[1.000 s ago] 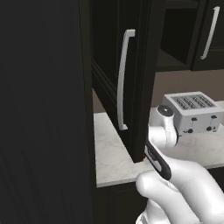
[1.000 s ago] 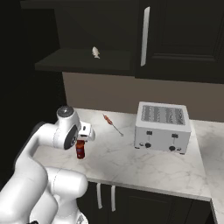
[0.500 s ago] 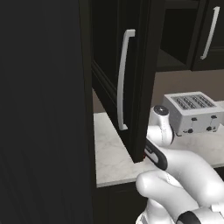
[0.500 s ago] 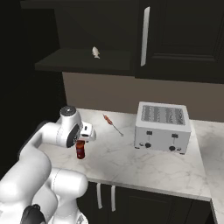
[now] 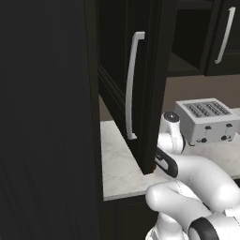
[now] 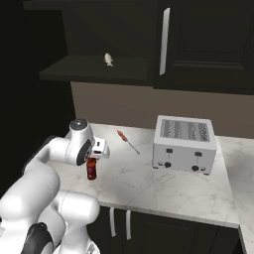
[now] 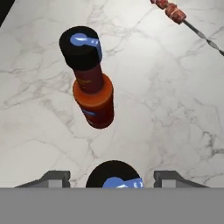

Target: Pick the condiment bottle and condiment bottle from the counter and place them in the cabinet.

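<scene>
The claw (image 7: pixel 112 176) stands half-parted astride a black bottle cap (image 7: pixel 114 174); whether it grips, I cannot tell. A red condiment bottle (image 7: pixel 91 84) stands upright on the marble worktop (image 7: pixel 166 109).

White arm bent low, wrist pointing down, fingers (image 7: pixel 56 177) apart, neither visibly pressing on anything.

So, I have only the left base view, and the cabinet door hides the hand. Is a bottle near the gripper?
Observer: Yes. A red condiment bottle stands upright on the counter, just below the gripper.
Operator: And the white bottle?
Observer: A small white object lies on the open cabinet shelf; it is too small to name surely.
Operator: Anything else close?
Observer: A skewer lies between the bottle and the toaster.
</scene>
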{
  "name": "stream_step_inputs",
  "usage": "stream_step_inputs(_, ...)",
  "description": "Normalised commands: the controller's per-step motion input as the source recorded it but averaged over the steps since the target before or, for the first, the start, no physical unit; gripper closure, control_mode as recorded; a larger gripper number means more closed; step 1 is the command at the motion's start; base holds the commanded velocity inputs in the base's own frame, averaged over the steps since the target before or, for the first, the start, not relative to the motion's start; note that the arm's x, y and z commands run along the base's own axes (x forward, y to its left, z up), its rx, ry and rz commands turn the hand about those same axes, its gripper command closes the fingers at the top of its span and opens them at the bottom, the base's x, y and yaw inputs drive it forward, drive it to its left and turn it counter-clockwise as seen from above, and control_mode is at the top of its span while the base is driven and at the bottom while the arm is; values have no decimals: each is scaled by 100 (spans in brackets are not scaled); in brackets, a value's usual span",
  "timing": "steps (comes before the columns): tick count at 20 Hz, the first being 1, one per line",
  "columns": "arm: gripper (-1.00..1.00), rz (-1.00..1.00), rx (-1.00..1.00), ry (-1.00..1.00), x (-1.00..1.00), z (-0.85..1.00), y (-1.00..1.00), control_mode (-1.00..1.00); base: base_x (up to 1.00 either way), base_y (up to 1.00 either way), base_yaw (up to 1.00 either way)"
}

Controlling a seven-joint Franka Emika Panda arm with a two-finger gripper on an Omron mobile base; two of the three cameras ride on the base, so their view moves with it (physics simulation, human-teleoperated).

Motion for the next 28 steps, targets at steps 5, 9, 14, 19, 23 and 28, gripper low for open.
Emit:
stream_step_inputs(5,100,0,0,-2,-6,1,0,-100,0,0,0)
stream_step_inputs(9,100,0,0,-3,-10,24,0,-100,0,0,0)
stream_step_inputs(14,100,0,0,-6,-10,52,0,-100,0,0,0)
stream_step_inputs(19,100,0,0,-10,-15,70,0,-100,0,0,0)
stream_step_inputs(23,100,0,0,-10,-22,73,0,-100,0,0,0)
stream_step_inputs(28,100,0,0,-8,-28,71,0,-100,0,0,0)
